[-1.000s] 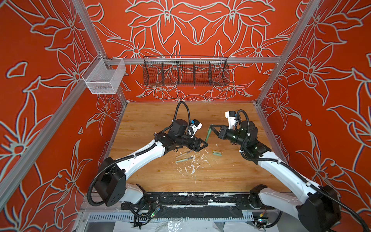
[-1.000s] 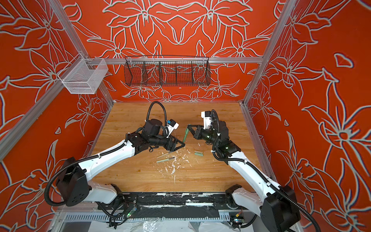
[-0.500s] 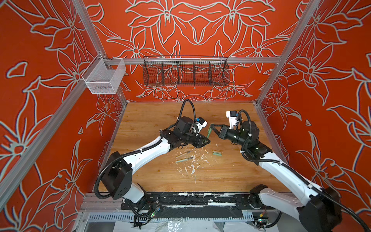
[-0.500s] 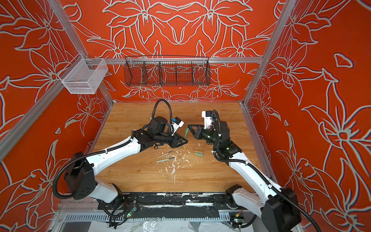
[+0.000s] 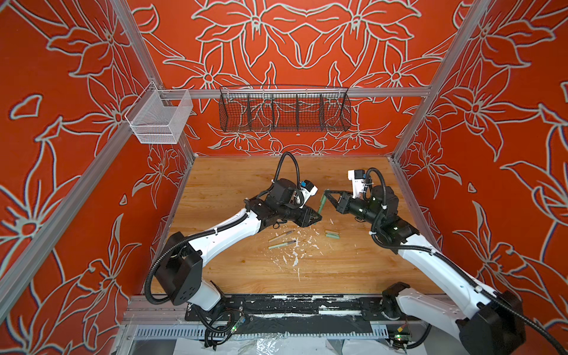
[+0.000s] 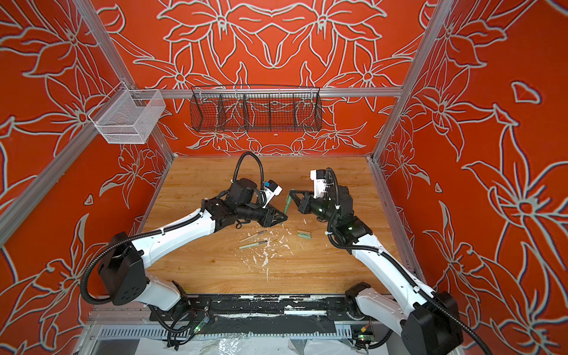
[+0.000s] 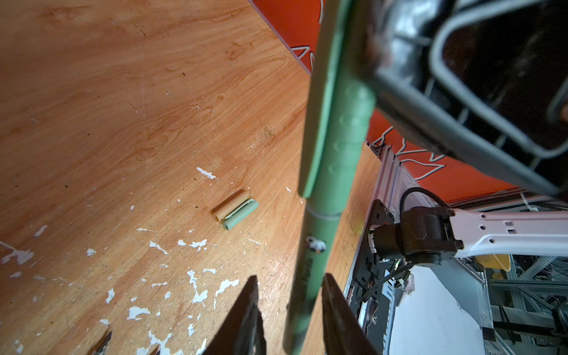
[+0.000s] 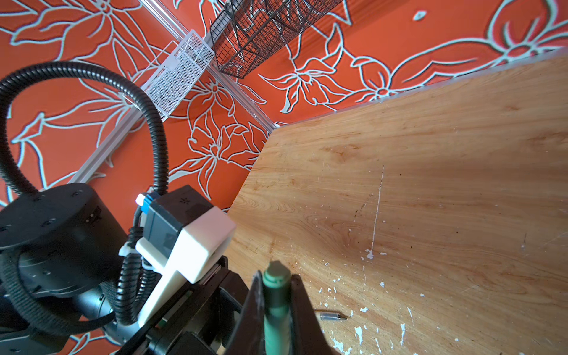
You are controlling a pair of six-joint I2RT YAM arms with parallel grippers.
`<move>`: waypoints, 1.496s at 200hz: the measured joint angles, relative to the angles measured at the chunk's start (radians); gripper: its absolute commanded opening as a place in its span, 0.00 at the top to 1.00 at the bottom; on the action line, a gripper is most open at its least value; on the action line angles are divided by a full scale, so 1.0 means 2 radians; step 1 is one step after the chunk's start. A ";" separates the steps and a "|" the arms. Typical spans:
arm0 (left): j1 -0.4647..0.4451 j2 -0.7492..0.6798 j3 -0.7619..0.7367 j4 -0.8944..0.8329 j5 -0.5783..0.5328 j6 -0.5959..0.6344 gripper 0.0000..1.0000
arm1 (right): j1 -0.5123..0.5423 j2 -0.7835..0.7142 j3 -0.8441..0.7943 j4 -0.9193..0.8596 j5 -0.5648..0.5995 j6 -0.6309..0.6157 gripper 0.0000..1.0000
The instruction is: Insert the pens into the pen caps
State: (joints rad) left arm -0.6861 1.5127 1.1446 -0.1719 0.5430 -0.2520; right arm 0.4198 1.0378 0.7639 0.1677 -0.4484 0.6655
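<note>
The right gripper (image 8: pixel 275 287) is clamped tight on the dark green pen cap (image 7: pixel 341 123), which is held up off the counter (image 5: pixel 233 190), roughly over its middle. The dark green pen (image 7: pixel 316 246) is seated in the cap's mouth, and a thin seam can be seen where the two meet. The pen's barrel is flanked by the fingers of the left gripper (image 7: pixel 290 279). A sliver of gap is shown on one side, so whether it's actually pinched can't be told tbh. In both top views the two grippers are parked nose to nose.

Further out, the beige pen cap (image 7: pixel 230 206) and the pale green pen cap (image 7: pixel 241 216) are laid flat side by side, touching, a little toward the counter's right edge from its middle. The beige pen (image 5: pixel 281 236) and the pale green pen (image 5: pixel 282 245) are lying uncapped near each other, around the centre, a bit toward the front edge. White paint flecks (image 5: pixel 295 255) are scattered just beside them.
</note>
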 measured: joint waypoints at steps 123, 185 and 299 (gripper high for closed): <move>-0.015 0.013 0.049 -0.051 -0.039 0.000 1.00 | -0.003 -0.008 0.006 -0.006 0.003 -0.022 1.00; -0.002 0.043 0.112 -0.106 -0.013 0.036 1.00 | -0.011 -0.024 0.007 -0.009 0.007 -0.046 1.00; 0.080 0.056 0.200 -0.036 -0.043 -0.008 1.00 | 0.043 -0.048 -0.094 -0.027 0.004 -0.012 1.00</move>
State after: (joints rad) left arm -0.5262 1.6241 1.5440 -0.2443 0.4568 -0.2672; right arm 0.5068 0.9417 0.5751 0.1146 -0.4408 0.6422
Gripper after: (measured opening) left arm 0.047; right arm 0.140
